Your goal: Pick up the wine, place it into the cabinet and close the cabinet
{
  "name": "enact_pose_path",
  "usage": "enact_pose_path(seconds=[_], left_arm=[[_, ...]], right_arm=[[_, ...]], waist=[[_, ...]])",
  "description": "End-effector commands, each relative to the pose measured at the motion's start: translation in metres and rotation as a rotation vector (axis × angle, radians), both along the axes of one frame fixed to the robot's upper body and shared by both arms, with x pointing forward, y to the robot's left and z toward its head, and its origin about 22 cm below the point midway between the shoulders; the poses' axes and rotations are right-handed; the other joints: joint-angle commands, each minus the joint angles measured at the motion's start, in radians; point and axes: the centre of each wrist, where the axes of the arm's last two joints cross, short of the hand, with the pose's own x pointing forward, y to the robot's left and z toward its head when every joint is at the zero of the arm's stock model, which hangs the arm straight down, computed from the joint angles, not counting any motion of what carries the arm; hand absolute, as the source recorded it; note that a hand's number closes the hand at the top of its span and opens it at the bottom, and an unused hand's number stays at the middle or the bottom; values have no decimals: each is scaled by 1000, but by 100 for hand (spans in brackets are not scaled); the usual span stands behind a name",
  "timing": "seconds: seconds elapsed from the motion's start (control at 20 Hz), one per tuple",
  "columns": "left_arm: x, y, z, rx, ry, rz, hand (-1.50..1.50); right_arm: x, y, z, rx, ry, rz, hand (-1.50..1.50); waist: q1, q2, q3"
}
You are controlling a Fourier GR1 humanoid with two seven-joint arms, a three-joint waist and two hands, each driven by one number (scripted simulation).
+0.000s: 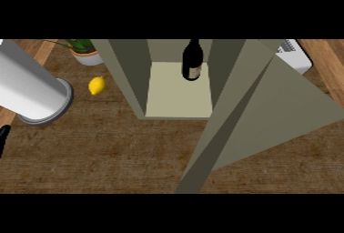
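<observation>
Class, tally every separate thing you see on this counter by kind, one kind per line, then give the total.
Wine bottle: 1
Cabinet: 1
Lemon: 1
Potted plant: 1
White appliance: 1
White cylinder: 1
Total: 6

Wine bottle (pixel 192 60) upright in cabinet (pixel 134 77), door (pixel 269 118) open.

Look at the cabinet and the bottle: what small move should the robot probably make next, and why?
Probably swing the cabinet door shut. The wine bottle already stands upright inside the cabinet, near the back, while the door hangs wide open over the counter. No hand touches the door yet.
</observation>
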Motion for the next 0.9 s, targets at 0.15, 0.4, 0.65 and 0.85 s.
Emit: enact_pose_path(seconds=[0.15,0.4,0.65,0.85], left_arm=[[9,16,-1,-24,1,-4,-150],[15,5,18,-50,12,-40,-150],[27,6,11,-54,10,-62,-150],[16,4,7,-74,20,-79,-150]], right_arm=[[-21,39,9,28,-134,117,150],[3,56,12,-11,-145,68,150],[10,62,25,8,-142,92,150],[35,70,34,28,-99,42,150]], waist=[[-1,0,-1],[17,6,0],[13,10,-1],[45,11,-2]])
